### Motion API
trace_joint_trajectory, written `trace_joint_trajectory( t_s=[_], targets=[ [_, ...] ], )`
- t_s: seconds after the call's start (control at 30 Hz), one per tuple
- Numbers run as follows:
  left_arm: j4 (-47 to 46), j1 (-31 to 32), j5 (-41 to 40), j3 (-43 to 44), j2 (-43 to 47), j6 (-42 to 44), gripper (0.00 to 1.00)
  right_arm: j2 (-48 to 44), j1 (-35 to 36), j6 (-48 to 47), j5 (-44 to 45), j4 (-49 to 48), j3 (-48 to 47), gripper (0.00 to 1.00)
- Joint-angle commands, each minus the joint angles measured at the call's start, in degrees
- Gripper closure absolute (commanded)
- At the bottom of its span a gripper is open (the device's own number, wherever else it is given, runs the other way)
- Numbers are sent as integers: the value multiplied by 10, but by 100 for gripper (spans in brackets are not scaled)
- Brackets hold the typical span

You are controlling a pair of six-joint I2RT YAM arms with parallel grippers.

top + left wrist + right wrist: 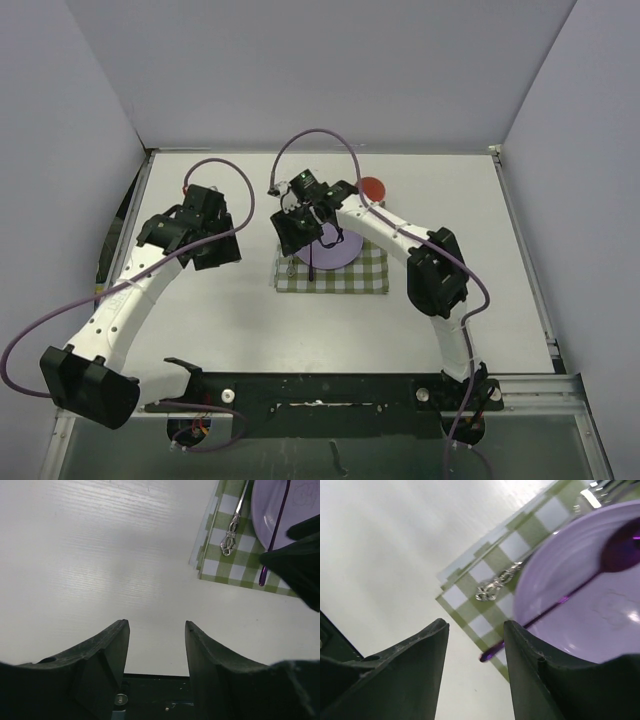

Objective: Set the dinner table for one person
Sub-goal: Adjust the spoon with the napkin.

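The dinner table (pixel 250 330) is the big white top that fills the workspace in front of both arm bases, and the place setting sits near its middle. A green-and-white checked cloth (pixel 350 275) lies flat there, evidently serving as a placemat. The purple plate (pixel 580 605) rests on the cloth, towards its far edge.

A purple spoon (pixel 560 600) lies in the plate. Its bowl is on the plate floor and its thin handle runs out over the rim, with the tip above the cloth. That looks like a dropped-in resting place, not a laid one. A silver utensil with an ornate handle (pixel 235 520) lies on the cloth just beside the plate on the left, where cutlery belongs. Its head is cut off by the frame, so fork or spoon cannot be told. Behind the cloth stands a small red round vessel (pixel 373 188), probably a cup, apart from the cloth on bare table.

The right gripper (pixel 475 625) hangs over the plate's near-left rim with its jaws spread and nothing between them. The spoon lies free of it.

The left gripper (pixel 155 627) is likewise spread and empty, held high over bare table to the left of the cloth. It is likely kept there so that it stays out of the right arm's way.
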State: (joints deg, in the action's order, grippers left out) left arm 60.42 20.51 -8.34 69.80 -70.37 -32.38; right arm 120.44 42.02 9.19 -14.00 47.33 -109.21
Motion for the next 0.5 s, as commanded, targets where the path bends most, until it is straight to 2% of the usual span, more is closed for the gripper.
trace_joint_trajectory(
  t_s=[0.0, 0.13, 0.3, 0.47],
  targets=[
    [-23, -5, 10, 35, 1, 0, 53, 4, 6, 106, -59, -89, 43, 52],
    [-27, -7, 14, 19, 9, -3, 53, -10, -9, 131, -5, -132, 91, 53],
    [-32, -8, 17, 1, 18, -12, 53, -24, -44, 110, 53, -142, 103, 55],
    [-45, -8, 33, -11, 16, -21, 53, -47, -45, 83, 97, -152, 118, 55]
  ],
)
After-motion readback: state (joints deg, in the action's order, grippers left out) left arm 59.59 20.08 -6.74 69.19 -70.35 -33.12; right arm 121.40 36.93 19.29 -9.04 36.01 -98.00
